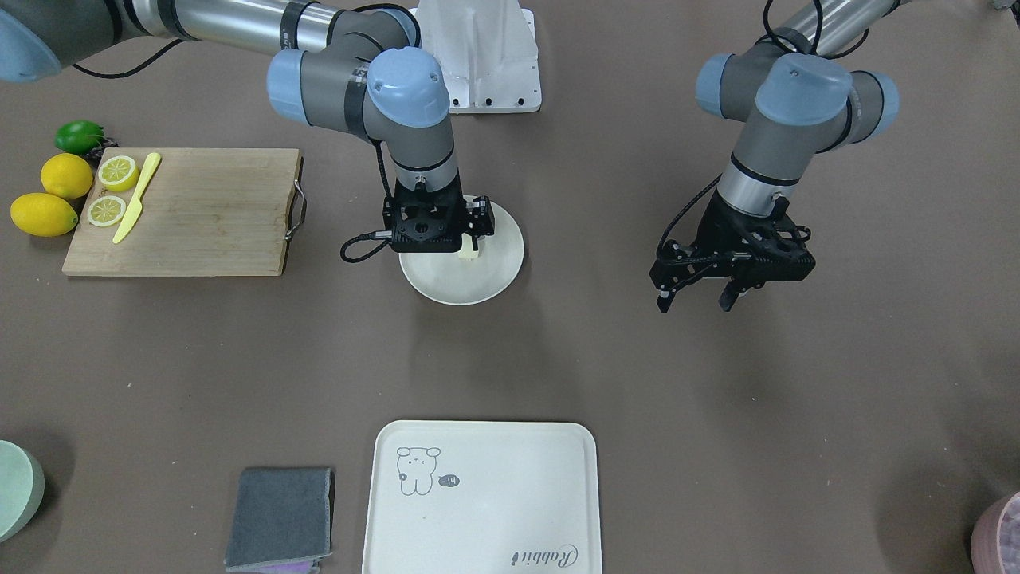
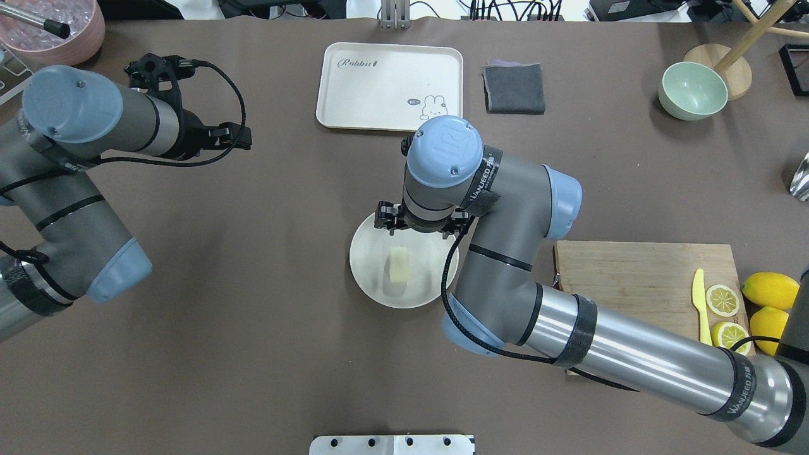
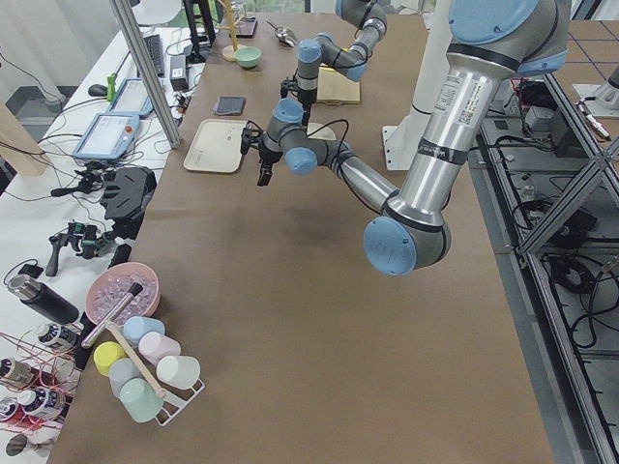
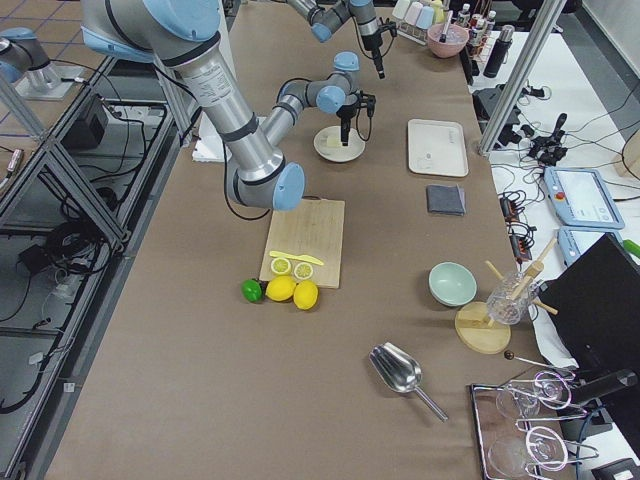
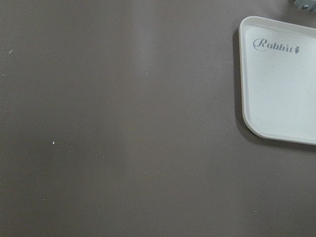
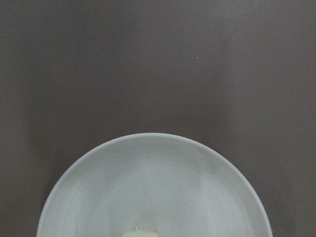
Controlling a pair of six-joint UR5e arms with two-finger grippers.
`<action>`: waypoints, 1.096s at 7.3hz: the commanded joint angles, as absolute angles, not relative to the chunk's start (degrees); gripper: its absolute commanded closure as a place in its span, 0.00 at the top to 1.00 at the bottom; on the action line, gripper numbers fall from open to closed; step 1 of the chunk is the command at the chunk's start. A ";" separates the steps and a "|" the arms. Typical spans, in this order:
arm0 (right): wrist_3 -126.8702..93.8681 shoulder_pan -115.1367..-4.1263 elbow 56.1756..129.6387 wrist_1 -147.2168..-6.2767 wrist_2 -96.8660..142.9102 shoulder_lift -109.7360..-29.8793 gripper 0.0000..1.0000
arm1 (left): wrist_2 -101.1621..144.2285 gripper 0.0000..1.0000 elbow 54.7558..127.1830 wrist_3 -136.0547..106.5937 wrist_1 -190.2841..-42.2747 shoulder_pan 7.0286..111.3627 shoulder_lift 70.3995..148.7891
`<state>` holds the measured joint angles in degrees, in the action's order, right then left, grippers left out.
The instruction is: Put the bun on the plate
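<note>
The bun (image 2: pixel 399 264), a small pale cream piece, lies on the round off-white plate (image 2: pixel 366 278) near the table's middle. It also peeks out at the plate's centre (image 1: pixel 468 252) and at the bottom edge of the right wrist view (image 6: pixel 140 232). My right gripper (image 1: pixel 434 231) hangs over the plate, a little to one side of the bun. Its fingers are open. No finger touches the bun. My left gripper (image 1: pixel 695 303) hovers over bare table far to the side, open and holding nothing.
A cream tray (image 1: pixel 478 494) with a drawing and a folded grey cloth (image 1: pixel 279 518) lie at the far side from the robot. A wooden cutting board (image 1: pixel 183 211) holds lemon slices and a yellow knife, with whole lemons (image 1: pixel 48 199) beside it. A green bowl (image 2: pixel 692 90) stands far right.
</note>
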<state>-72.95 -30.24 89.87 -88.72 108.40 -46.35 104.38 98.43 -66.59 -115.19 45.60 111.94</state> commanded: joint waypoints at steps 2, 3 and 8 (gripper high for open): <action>-70.94 -33.82 98.48 -99.01 112.74 -47.45 1.00 | 103.98 0.98 96.94 -66.10 -115.66 45.53 112.41; -69.01 -35.75 102.35 -102.62 114.50 -49.11 1.00 | 103.89 0.98 97.03 -65.48 -116.36 46.40 112.50; -36.73 -60.07 109.43 -103.98 125.31 -69.75 1.00 | 106.22 0.98 96.85 -53.90 -117.94 54.03 108.30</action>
